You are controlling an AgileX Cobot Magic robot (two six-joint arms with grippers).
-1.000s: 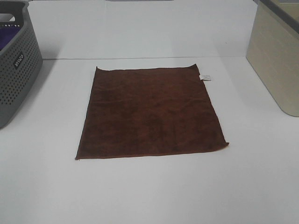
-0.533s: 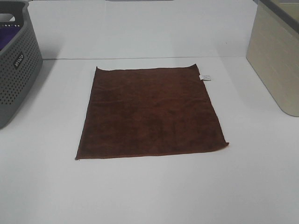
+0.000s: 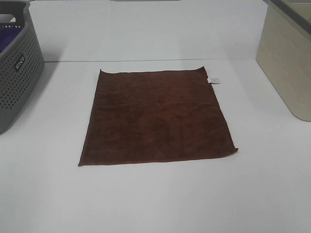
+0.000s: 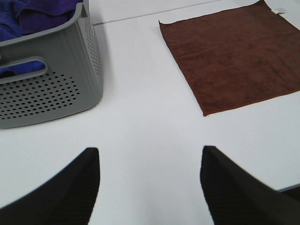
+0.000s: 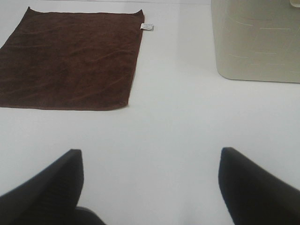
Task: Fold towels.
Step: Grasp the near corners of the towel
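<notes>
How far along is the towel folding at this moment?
Done: nothing yet; the brown towel lies flat, unfolded, on the table. In hand: nothing; the left gripper and right gripper are open and empty, short of the towel. Left: all folds.

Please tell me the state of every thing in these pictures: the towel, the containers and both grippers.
towel: spread flat on the table, not folded
tag: sticking out at the far right corner of the towel
grey basket: upright, holds purple cloth
beige bin: upright, inside hidden
left gripper: open, holding nothing
right gripper: open, holding nothing
</notes>
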